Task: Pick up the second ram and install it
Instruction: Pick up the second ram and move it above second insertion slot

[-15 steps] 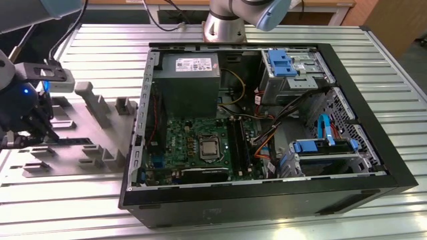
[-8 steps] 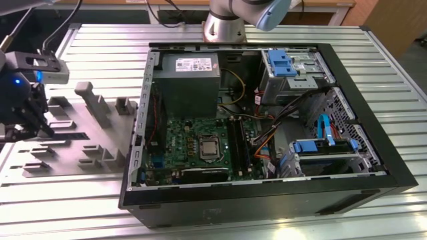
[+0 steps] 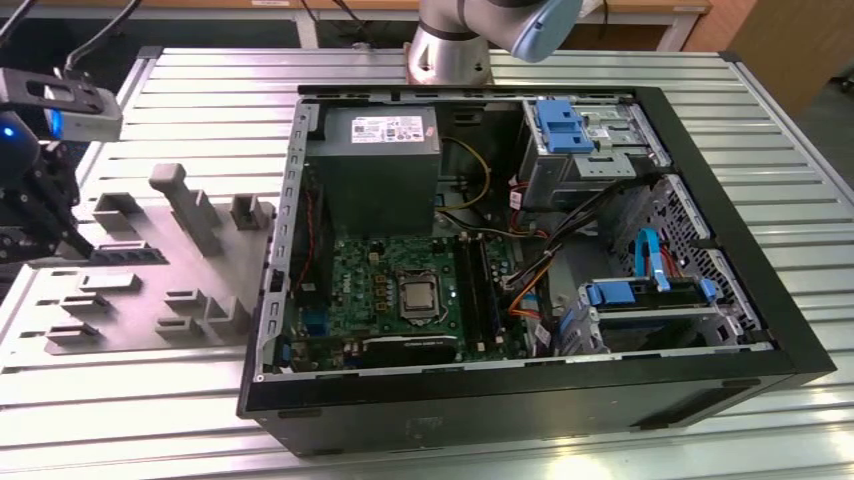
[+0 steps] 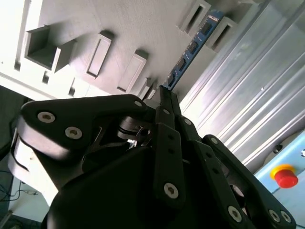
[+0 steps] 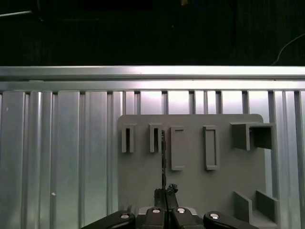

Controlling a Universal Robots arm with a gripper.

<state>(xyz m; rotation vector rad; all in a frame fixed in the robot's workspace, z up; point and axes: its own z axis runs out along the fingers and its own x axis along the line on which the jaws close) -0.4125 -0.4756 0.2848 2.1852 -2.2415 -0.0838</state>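
Observation:
The second ram [image 4: 190,47] is held in my gripper above the grey fixture plate [image 5: 195,186]. It shows as a thin dark strip [image 5: 163,157] in the first wrist view. My gripper [image 4: 164,93] has its black fingers pinched together on the near end of the stick. In the exterior view the gripper [image 3: 70,243] hangs at the far left over the fixture plate [image 3: 147,300], with the ram [image 3: 131,254] just to the right of the fingers. The open computer case [image 3: 534,405] with its green motherboard [image 3: 387,270] lies to the exterior view's right of the plate.
Grey blocks and holders rise from the fixture plate, the tallest [image 3: 187,205] near its middle. The ribbed metal table [image 3: 801,180] carries everything. Inside the case are a power supply [image 3: 380,150], cables and blue drive brackets [image 3: 627,292]. A red button [image 4: 286,176] sits beyond the table edge.

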